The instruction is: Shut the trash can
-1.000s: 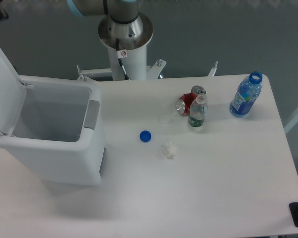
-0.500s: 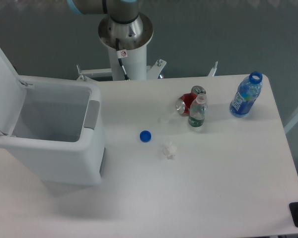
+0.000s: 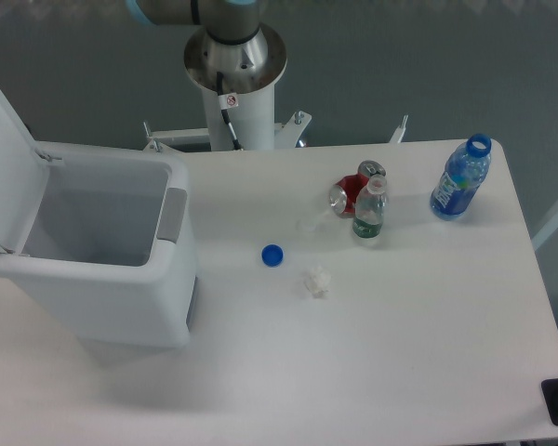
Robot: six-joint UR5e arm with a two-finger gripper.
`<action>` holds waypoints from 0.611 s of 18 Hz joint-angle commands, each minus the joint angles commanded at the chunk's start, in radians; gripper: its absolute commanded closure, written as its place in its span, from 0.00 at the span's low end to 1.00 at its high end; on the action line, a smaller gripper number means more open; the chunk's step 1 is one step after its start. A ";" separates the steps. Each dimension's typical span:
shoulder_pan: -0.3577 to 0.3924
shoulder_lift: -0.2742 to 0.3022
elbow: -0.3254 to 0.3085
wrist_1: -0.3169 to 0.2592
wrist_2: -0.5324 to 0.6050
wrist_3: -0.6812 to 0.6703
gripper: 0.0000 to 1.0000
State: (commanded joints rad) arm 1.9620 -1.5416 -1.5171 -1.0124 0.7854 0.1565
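The trash can (image 3: 121, 288) is a large white rectangular bin standing on the left side of the table. Its flat white lid (image 3: 5, 153) is swung up and back on the left, so the bin is open and its inside shows nothing in it. A grey latch tab (image 3: 172, 216) sits on its right rim. Only the arm's base column (image 3: 234, 84) and a bit of its upper link show at the top. The gripper is out of view.
A blue bottle cap (image 3: 272, 255) and a crumpled white scrap (image 3: 315, 281) lie mid-table. A red can (image 3: 351, 190) lies beside a small clear bottle (image 3: 369, 212). A blue bottle (image 3: 461, 178) stands at the far right.
A dark part at the top left corner has moved out of the picture. The trash can, its lid and the items on the table have not moved.
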 joint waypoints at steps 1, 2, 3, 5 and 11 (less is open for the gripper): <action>0.000 -0.002 0.000 0.000 0.002 0.000 0.84; -0.005 -0.002 0.000 0.000 0.002 0.002 0.84; -0.012 -0.002 0.000 0.000 0.002 0.008 0.84; -0.017 -0.005 -0.002 0.000 0.002 0.018 0.84; -0.028 -0.018 -0.015 0.000 0.002 0.020 0.84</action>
State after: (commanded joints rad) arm 1.9344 -1.5600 -1.5324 -1.0124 0.7869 0.1764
